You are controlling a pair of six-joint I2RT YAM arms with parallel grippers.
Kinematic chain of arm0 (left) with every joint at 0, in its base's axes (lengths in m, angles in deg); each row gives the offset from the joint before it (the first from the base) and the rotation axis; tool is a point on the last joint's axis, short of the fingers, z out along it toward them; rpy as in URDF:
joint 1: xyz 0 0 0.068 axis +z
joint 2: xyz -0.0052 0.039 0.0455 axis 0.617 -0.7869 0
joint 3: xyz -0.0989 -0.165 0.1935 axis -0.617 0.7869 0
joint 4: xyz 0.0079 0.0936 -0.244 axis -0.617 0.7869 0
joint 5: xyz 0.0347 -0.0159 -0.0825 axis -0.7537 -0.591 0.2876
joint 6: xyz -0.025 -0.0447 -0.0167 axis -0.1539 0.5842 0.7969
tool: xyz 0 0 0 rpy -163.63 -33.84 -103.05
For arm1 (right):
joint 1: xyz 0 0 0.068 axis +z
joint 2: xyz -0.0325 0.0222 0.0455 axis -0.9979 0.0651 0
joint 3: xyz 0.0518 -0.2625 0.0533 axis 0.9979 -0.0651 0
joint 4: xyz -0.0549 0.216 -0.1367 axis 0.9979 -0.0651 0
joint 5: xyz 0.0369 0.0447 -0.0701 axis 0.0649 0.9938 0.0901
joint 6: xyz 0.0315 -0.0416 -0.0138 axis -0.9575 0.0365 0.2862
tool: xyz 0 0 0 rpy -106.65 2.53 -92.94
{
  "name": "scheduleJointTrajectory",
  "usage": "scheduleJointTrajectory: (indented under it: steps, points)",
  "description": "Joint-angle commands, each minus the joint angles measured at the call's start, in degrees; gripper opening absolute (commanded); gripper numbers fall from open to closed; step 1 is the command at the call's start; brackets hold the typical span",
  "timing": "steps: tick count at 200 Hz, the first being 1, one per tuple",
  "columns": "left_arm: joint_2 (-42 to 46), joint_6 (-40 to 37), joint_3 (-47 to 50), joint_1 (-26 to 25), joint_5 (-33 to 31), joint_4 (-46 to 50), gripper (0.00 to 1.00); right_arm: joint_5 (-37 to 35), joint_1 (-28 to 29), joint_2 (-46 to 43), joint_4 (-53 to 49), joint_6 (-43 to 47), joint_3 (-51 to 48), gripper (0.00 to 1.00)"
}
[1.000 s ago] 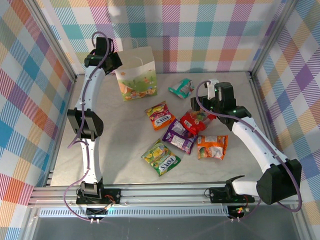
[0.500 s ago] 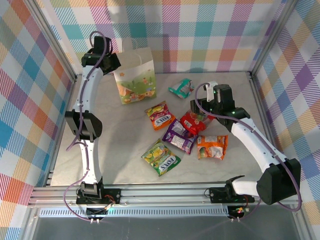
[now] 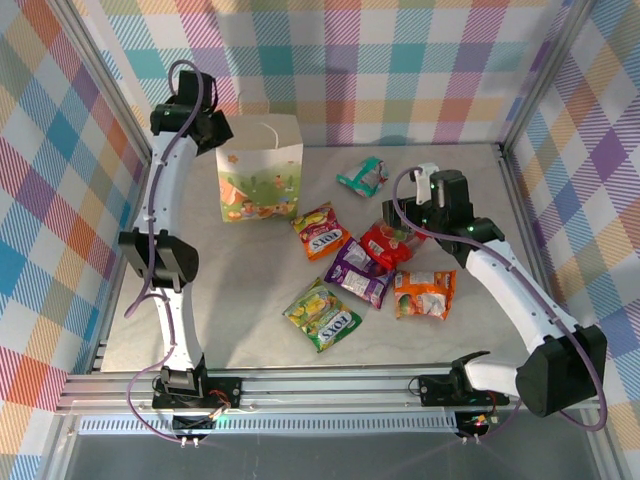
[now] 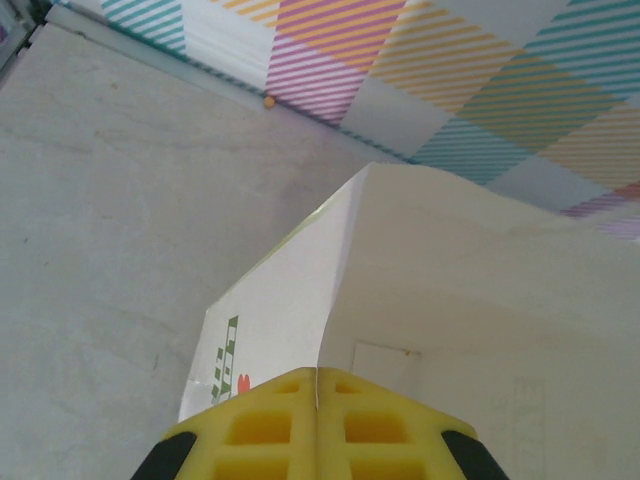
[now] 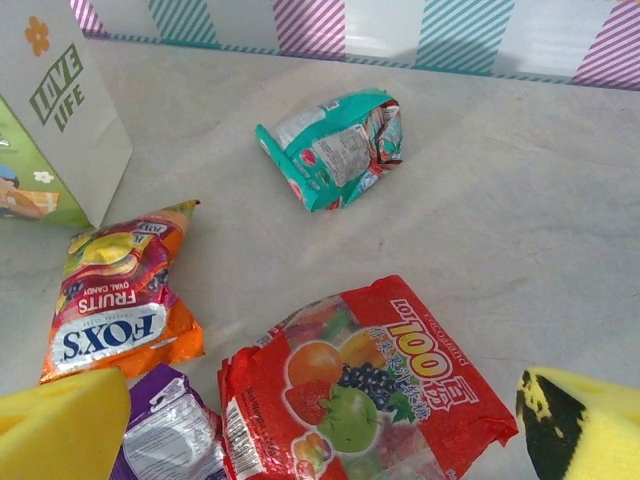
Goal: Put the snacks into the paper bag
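Overhead, the paper bag stood upright on the bench in the upper left-centre of the frame, close to the checked back wall. The left hand was at the bag's top left corner. In the left wrist view its yellow fingers were pressed together on the thin top edge of the bag, so that hand was pinching the bag's rim.

All six snacks lay on the bench, outside the bag. The teal packet was alone towards the upper middle. Below it sat one orange packet, the red packet and the purple packet, bunched together with edges overlapping. The second orange packet lay lower right and the green-yellow packet lower centre.

The right hand hung over the red packet, spread wide and holding nothing. In the right wrist view its fingers filled the two bottom corners, with the red packet between them.
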Motion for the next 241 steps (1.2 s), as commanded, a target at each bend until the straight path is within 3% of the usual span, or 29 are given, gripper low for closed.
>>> scheduleJointTrajectory:
  steps: [1,148,226,241]
  points:
    - [6.1,-0.4,5.4,0.7,-0.4,2.2,0.00,-0.2,0.6,-3.1,-0.8,-1.0,-0.4,0.99]
    - [38.6,-1.2,45.6,0.4,0.5,-1.9,0.00,1.3,1.2,-10.1,-3.3,-5.2,-3.9,0.99]
    - [49.4,-0.3,58.0,-1.2,1.7,-4.8,0.00,1.8,2.4,-11.2,-3.8,-7.6,-4.4,0.99]
    - [50.8,-0.2,59.6,-1.9,1.7,-5.6,0.04,1.7,2.5,-11.2,-3.8,-7.7,-4.7,0.99]
